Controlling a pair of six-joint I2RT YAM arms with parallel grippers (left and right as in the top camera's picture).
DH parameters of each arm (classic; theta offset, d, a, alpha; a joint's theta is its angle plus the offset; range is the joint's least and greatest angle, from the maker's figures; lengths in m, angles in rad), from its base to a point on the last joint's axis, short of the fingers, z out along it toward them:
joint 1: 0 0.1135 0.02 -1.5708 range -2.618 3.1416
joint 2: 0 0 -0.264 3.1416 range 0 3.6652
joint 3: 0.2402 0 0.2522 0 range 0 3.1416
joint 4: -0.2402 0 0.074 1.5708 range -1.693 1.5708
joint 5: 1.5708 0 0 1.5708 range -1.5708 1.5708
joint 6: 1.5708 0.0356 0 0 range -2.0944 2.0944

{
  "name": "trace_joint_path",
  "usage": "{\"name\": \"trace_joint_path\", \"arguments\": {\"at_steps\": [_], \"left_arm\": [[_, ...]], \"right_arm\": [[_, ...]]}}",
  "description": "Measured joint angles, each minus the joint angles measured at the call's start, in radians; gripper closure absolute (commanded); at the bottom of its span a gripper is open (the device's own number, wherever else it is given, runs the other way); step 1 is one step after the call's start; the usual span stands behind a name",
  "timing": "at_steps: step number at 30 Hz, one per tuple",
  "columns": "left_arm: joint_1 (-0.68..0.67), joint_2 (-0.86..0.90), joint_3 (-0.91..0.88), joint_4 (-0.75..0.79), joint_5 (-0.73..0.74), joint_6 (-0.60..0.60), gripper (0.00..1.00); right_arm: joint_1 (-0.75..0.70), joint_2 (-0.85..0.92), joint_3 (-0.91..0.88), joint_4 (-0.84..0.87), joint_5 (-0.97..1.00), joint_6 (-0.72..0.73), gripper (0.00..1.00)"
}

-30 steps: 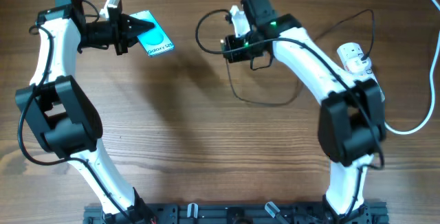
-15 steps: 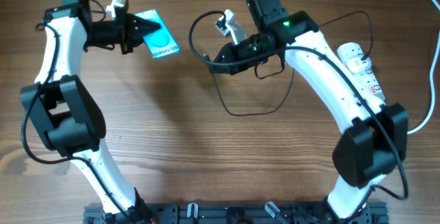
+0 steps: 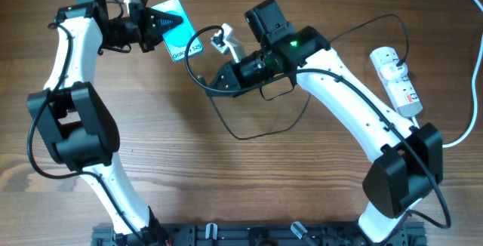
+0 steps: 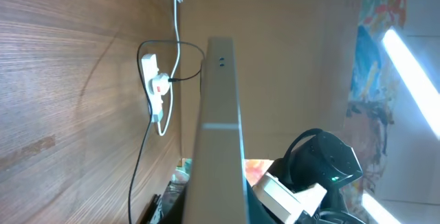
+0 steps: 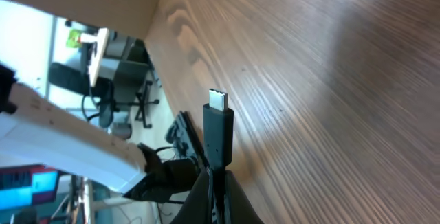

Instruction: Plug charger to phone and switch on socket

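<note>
Overhead shot: both grippers clamped, one on the phone and one on the charger

Left gripper (image 3: 167, 22) is pinched tight on the phone (image 3: 183, 41), which sticks out past its fingertips toward the other arm; from the left wrist cam you only get the phone's thin edge (image 4: 220, 128), with the socket (image 4: 155, 86) way out beyond it on the table (image 3: 226, 193). Right gripper (image 3: 214, 86) is squeezed shut on the charger (image 3: 260, 131), just behind the connector, so the little tip (image 5: 218, 124) pokes straight out in front of its fingers (image 5: 218, 195). The rest of the black cable trails back behind that gripper in a loose loop toward the socket (image 3: 396, 80). Tip and phone are near each other, not touching.
</note>
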Motion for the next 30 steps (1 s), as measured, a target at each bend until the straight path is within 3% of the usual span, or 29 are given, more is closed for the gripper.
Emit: {"name": "trace_joint_path", "arguments": {"at_steps": [9, 30], "left_arm": [[-0.095, 0.000, 0.000, -0.029, -0.090, 0.006, 0.96], [-0.095, 0.000, 0.000, -0.029, -0.144, 0.021, 0.96]], "right_arm": [[0.000, 0.000, 0.000, -0.004, 0.137, 0.056, 0.96], [0.000, 0.000, 0.000, 0.015, 0.164, 0.098, 0.96]]}}
